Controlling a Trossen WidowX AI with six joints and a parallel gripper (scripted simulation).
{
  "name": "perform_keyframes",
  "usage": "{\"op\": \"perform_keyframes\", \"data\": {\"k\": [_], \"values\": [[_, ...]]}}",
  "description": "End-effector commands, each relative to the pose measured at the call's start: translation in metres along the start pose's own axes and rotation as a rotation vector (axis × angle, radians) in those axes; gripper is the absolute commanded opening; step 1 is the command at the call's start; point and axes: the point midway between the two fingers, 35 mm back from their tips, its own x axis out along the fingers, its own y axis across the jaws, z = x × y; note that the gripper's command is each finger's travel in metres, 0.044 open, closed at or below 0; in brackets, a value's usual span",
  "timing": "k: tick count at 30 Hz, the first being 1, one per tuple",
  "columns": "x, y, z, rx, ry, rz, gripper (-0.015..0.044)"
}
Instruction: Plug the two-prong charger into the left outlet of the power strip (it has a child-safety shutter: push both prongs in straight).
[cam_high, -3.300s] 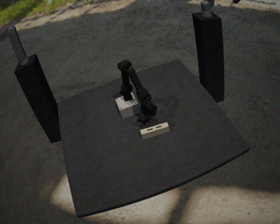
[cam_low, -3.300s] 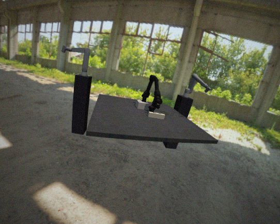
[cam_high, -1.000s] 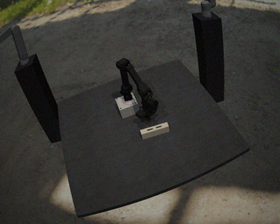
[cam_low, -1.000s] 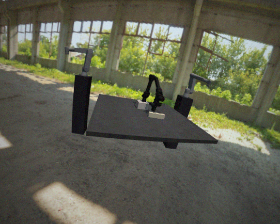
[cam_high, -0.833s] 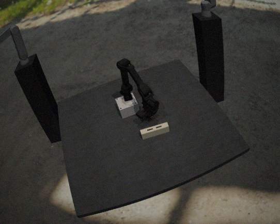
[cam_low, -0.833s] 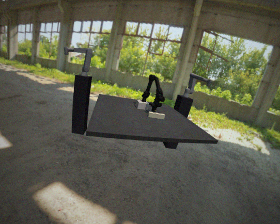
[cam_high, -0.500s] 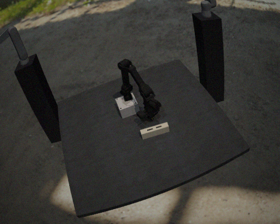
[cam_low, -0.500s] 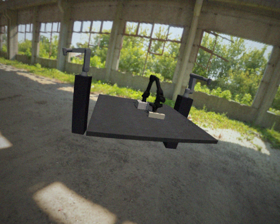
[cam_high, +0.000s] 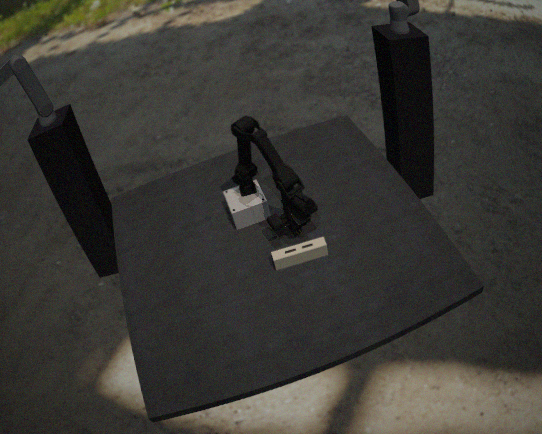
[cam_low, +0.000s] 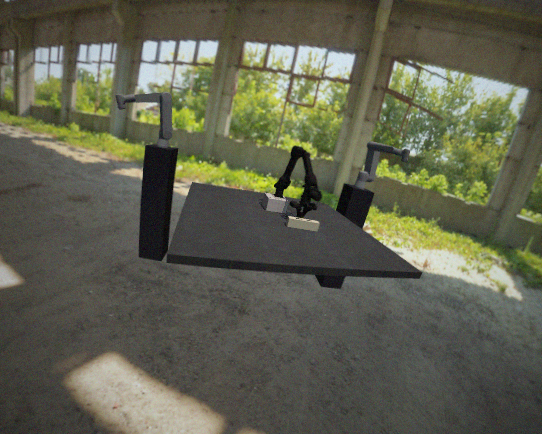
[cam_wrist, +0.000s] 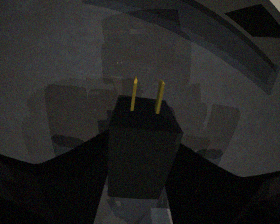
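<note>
With the gripper (cam_wrist: 143, 178) clamped on the charger (cam_wrist: 143, 150), square both prongs (cam_wrist: 146, 95) over the strip's (cam_high: 299, 253) left outlet (cam_high: 290, 250) before pushing straight in.

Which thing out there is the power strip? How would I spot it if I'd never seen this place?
Find the big dark table, then the black robot arm rising from a pale base block near its middle. Just in front of the arm lies the power strip: a low cream bar, the only thing with two dark outlet slots in its top.
</note>
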Motion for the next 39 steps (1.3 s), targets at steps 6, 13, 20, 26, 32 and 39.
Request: {"op": "perform_keyframes", "data": {"k": [6,13,20,26,32,39], "values": [[0.006,0.009,0.007,0.128,-0.004,0.015,0.0],[0.006,0.009,0.012,0.148,-0.003,0.016,0.0],[0.006,0.008,0.02,0.162,-0.003,0.017,0.0],[0.006,0.007,0.028,0.174,-0.004,0.018,0.0],[0.006,0.006,0.035,0.186,-0.004,0.018,0.0],[0.006,0.004,0.043,0.2,-0.004,0.019,0.0]]}}
